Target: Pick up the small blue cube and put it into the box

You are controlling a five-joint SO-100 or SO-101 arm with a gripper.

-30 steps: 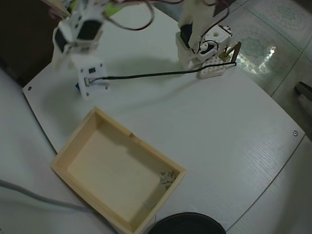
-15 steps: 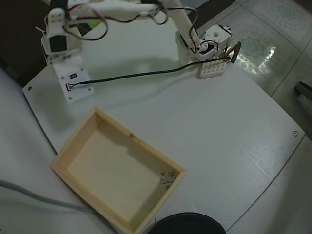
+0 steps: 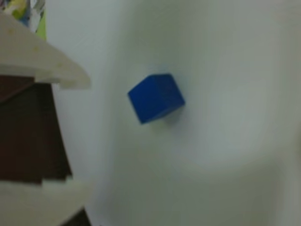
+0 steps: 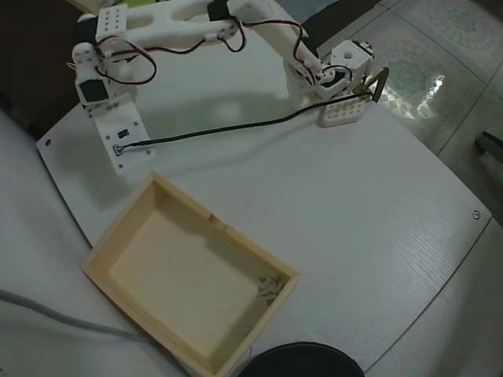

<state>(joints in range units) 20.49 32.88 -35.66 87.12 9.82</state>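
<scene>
Under the arm (image 4: 196,20) in the overhead view the small blue cube cannot be seen; the white wrist block (image 4: 122,133) covers that part of the table (image 4: 354,204). Only the wrist view shows the cube (image 3: 156,98), blurred, lying alone on the white table near the middle of the picture, turned so one corner points down-left. At the left edge of that view pale white parts of the gripper are cut off by the frame, with a dark gap between an upper piece (image 3: 37,61) and a lower piece (image 3: 37,202); they are too soft to make out in detail. The cube sits apart from both pieces and nothing touches it.

The box (image 4: 98,263), a shallow pale wooden tray, lies on the table toward the lower left of the overhead view, just below the wrist block. It holds a small pale scrap (image 4: 269,289) in its right corner and no cube.

How far the jaws stand apart cannot be told; they grip nothing that shows. A black cable (image 4: 236,122) runs across the table from the wrist block to the arm's base (image 4: 346,67).
</scene>
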